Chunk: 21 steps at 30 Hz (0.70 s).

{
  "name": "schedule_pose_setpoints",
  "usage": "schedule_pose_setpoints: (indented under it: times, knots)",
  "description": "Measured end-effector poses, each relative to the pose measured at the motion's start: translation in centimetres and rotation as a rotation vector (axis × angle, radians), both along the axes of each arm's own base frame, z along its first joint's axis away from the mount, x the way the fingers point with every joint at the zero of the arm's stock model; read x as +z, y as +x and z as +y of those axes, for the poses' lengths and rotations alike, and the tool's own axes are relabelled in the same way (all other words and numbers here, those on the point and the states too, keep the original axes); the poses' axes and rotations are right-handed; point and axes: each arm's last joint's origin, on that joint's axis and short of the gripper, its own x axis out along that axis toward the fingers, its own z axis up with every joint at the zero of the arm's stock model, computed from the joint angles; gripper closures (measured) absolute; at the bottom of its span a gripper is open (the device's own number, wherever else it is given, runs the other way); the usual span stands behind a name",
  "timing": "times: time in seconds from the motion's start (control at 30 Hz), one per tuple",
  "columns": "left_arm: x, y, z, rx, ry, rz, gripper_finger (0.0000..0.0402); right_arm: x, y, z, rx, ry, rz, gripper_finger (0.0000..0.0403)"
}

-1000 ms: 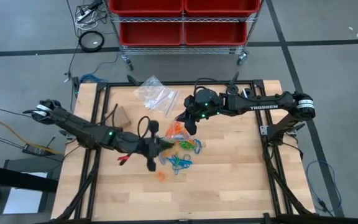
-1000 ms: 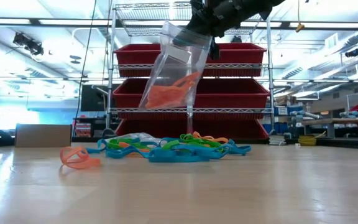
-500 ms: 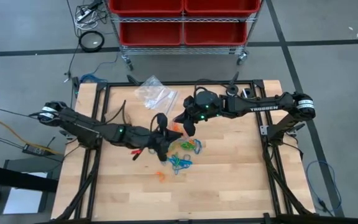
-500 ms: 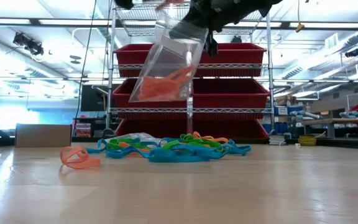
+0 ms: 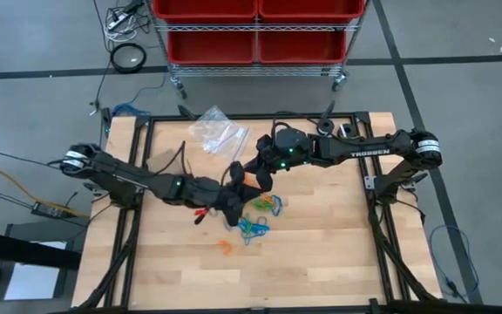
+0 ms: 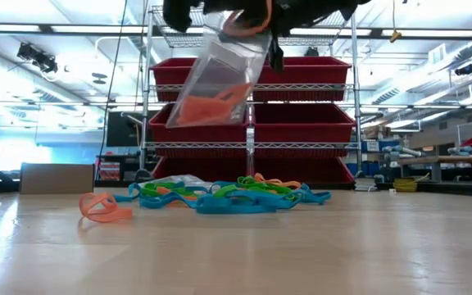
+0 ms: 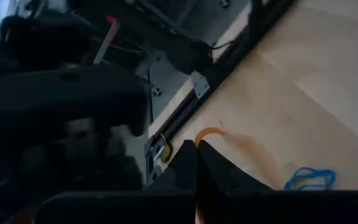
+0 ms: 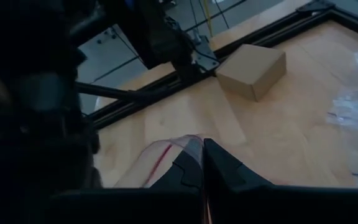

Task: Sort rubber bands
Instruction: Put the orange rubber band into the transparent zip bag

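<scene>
High view: left gripper (image 5: 236, 179) clamps an orange band (image 5: 249, 179) beside the right gripper (image 5: 260, 177); rubber bands (image 5: 255, 216) lie below both.

Low view: right gripper, closed, pinches a bag (image 6: 220, 78), which hangs tilted, long axis slanting down.

A grey floor (image 5: 460, 52) crossed by dark lines is seen around the wooden table (image 5: 321, 253). Beyond the far edge, a wire shelving cart (image 6: 251, 147) on castors is positioned, loaded with red bins (image 6: 301, 123). Ceiling strip lights (image 6: 39, 29) are visible overhead. Workbenches (image 6: 465, 172) are located at far right.
</scene>
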Motion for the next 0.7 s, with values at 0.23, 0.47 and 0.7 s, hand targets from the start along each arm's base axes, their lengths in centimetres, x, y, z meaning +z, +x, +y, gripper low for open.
schedule_pose_setpoints:
  times: [0.23,0.47,0.7]
  knots:
    - [-0.5,0.3,0.2,0.106,0.078,0.016,0.0396,0.0,0.0,0.0,0.013,0.005,0.0,0.0403]
    - [-1.4,-0.1,0.6,0.192,0.179,0.125,0.0396,0.0,0.0,0.1,0.026,0.009,0.0,0.0403]
    - [-1.9,-0.6,0.0,0.243,0.247,0.184,0.0391,0.0,0.0,0.2,0.028,0.009,-0.001,0.0403]
